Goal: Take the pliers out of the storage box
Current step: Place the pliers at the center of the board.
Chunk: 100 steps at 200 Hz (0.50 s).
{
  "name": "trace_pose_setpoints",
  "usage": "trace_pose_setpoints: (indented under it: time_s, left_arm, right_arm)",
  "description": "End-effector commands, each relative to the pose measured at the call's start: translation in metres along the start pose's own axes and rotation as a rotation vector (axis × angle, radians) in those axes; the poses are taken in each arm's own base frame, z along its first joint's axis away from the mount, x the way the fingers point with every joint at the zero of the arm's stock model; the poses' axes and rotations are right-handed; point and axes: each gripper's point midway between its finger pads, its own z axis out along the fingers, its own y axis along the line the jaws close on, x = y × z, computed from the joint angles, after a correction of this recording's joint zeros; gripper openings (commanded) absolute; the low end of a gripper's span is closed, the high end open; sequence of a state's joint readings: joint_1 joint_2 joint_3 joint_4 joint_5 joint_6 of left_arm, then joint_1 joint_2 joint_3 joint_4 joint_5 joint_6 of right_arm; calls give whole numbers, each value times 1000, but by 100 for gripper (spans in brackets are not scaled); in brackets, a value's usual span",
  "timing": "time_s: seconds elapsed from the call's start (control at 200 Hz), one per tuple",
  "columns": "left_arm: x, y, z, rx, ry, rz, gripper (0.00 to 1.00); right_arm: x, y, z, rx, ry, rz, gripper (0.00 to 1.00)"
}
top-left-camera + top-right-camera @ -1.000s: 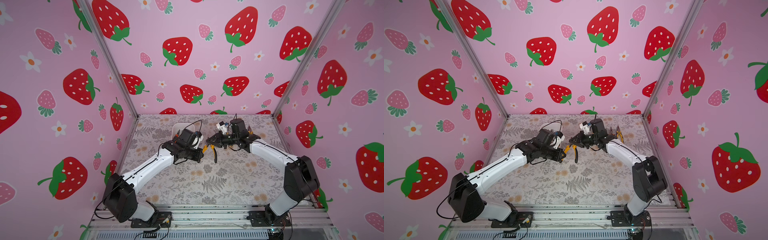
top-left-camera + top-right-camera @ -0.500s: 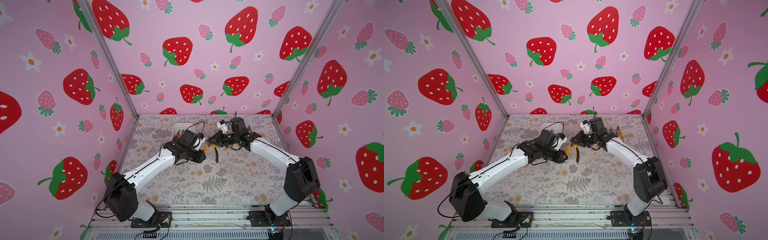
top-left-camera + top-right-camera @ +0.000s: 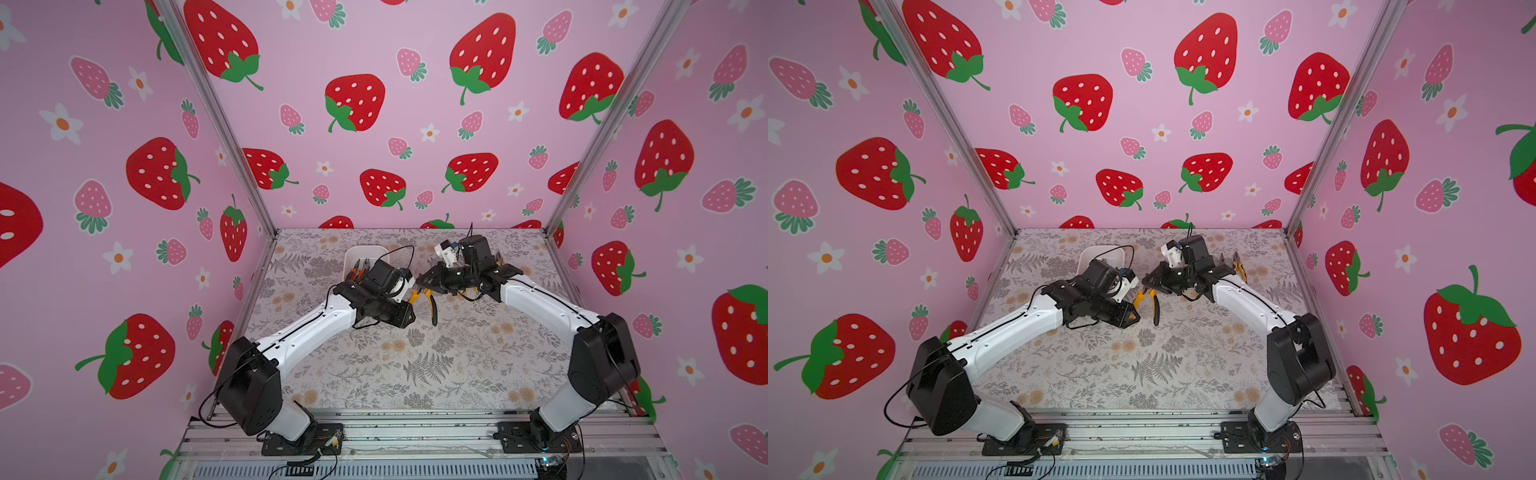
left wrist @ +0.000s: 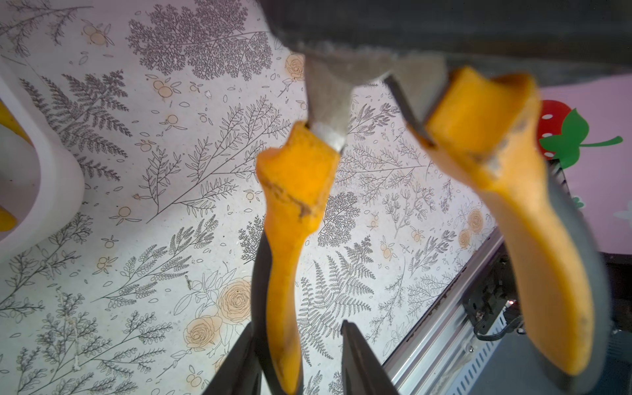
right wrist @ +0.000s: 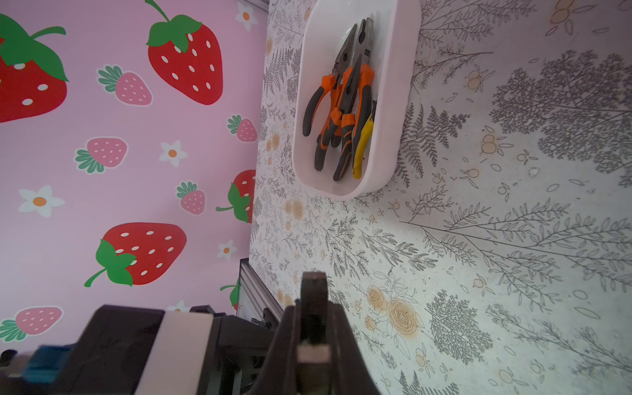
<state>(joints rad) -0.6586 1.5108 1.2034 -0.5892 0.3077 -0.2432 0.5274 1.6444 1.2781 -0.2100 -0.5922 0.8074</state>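
I find the yellow-handled pliers (image 4: 294, 191) clear of the storage box (image 5: 407, 85), in the air over the worktop (image 3: 415, 365), mid-handover by my judgement: right fingers (image 3: 420, 281) clamped on the metal head, left fingers (image 4: 359, 369) apart, flanking one handle. Long axis near upright, head up, handles splayed downward. Other pliers (image 5: 342, 102) lie in the box.

In both top views the left arm (image 3: 382, 278) covers the near end of the storage box (image 3: 365, 253), so the pliers inside (image 3: 360, 268) cannot be counted. In the left wrist view the hanging pliers (image 4: 294, 205) are blurred, their head buried in the right gripper (image 4: 369, 41).
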Motion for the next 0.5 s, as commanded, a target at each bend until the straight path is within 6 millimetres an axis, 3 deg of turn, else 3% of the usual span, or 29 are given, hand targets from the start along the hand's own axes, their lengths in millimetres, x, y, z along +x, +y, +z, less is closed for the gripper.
trace_pose_setpoints:
  time_s: [0.0, 0.495]
  left_arm:
    - [-1, -14, -3, 44, 18, 26, 41]
    - [-4, -17, -5, 46, 5, 31, 15]
  right_arm:
    - [-21, 42, -23, -85, -86, -78, 0]
    - [-17, 32, -17, -82, -68, -56, 0]
